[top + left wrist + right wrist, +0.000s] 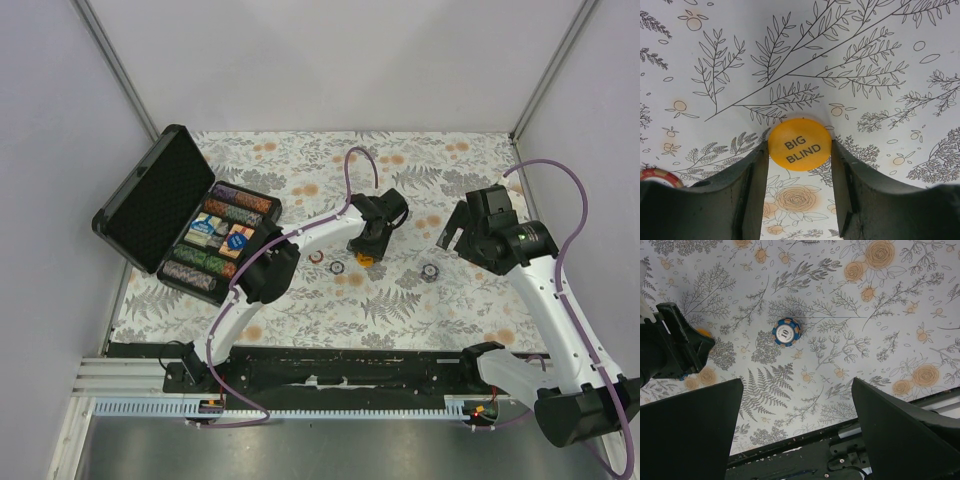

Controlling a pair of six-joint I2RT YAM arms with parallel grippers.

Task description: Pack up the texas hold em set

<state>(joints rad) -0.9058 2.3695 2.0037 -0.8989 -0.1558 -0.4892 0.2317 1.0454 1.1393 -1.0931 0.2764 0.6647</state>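
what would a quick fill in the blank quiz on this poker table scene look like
1. The orange button between the left hand's fingers reads BIG ____.
2. The blue striped chip lying on the table ahead of the right hand bears the number ____.
3. The black case at the table's left has its lid ____.

Missing words: BLIND; 10; open
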